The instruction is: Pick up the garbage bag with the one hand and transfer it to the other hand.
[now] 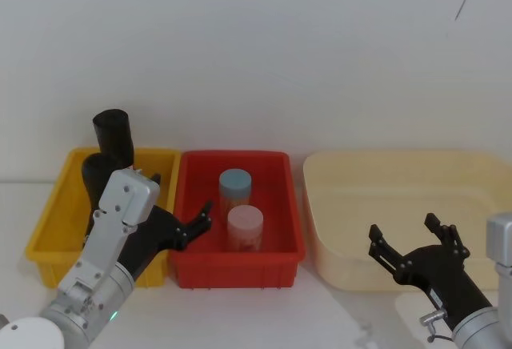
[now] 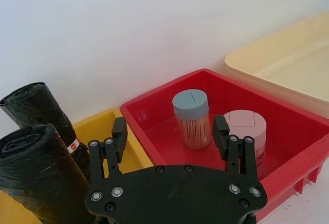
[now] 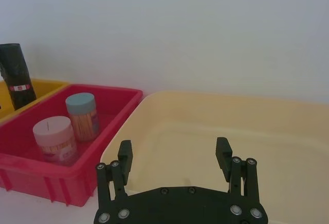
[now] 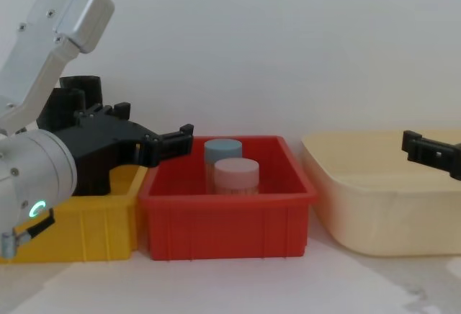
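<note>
Left black two-finger gripper (image 2: 169, 130) hangs spread and empty over the yellow plastic bin (image 1: 44, 229), at its right wall: swing left, straddle the thick unlabelled black garbage-bag roll (image 2: 36, 172) in the bin's left part, toward the front, clear of the slimmer labelled roll (image 2: 38, 106); right gripper (image 1: 402, 230) hovers open at the cream tub (image 1: 384, 161), over its front edge.

You'll find the garbage bag (image 2: 36, 172) — a thick black roll (unlabelled) — standing tilted in the yellow bin (image 1: 48, 221), left gripper (image 2: 169, 129) spread-fingered just beside it.
</note>
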Tool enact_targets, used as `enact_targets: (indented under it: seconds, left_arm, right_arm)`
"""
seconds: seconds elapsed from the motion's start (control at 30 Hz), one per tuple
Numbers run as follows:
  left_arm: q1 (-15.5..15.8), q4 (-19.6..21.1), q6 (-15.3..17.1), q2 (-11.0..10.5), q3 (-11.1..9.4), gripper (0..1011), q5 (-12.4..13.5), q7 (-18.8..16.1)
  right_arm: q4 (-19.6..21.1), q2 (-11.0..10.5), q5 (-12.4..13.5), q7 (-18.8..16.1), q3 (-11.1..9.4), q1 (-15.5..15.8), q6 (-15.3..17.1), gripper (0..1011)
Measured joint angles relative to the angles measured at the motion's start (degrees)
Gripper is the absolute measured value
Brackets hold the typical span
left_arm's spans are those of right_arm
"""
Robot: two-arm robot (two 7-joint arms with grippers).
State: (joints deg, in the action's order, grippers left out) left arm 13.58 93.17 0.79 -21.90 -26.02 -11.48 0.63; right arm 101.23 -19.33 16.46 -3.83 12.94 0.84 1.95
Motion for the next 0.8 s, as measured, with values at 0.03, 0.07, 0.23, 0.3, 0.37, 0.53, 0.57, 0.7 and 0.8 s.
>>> enact_targets:
  seconds: [0.03, 0.07, 0.23, 0.3, 0.37, 0.53, 0.57, 0.7, 0.8]
  left_arm:
    - [0.0, 0.0, 0.0, 0.0, 0.0, 1000, 0.0, 0.0]
    - [0.0, 0.0, 0.0, 0.0, 0.0, 1000, 0.0, 0.0]
    - [0.0, 0.0, 0.0, 0.0, 0.0, 1000, 0.0, 0.0]
    - [0.0, 0.0, 0.0, 0.0, 0.0, 1000, 0.0, 0.0]
    - [0.0, 0.0, 0.0, 0.0, 0.0, 1000, 0.0, 0.0]
    - [0.0, 0.0, 0.0, 0.0, 0.0, 1000, 0.0, 0.0]
    - [0.0, 0.0, 0.0, 0.0, 0.0, 1000, 0.0, 0.0]
    - [0.0, 0.0, 0.0, 0.0, 0.0, 1000, 0.0, 0.0]
    - [0.0, 0.0, 0.0, 0.0, 0.0, 1000, 0.0, 0.0]
  right_arm:
    - [0.0, 0.0, 0.0, 0.0, 0.0, 0.0, 0.0, 999]
    - [0.0, 0.0, 0.0, 0.0, 0.0, 0.0, 0.0, 999]
    - [0.0, 0.0, 0.0, 0.0, 0.0, 0.0, 0.0, 999]
    - [0.0, 0.0, 0.0, 0.0, 0.0, 0.0, 0.0, 999]
    - [0.0, 0.0, 0.0, 0.0, 0.0, 0.0, 0.0, 999]
    - [0.0, 0.0, 0.0, 0.0, 0.0, 0.0, 0.0, 999]
    - [0.0, 0.0, 0.0, 0.0, 0.0, 0.0, 0.0, 999]
    - [0.0, 0.0, 0.0, 0.0, 0.0, 0.0, 0.0, 999]
    - [0.0, 0.0, 0.0, 0.0, 0.0, 0.0, 0.0, 999]
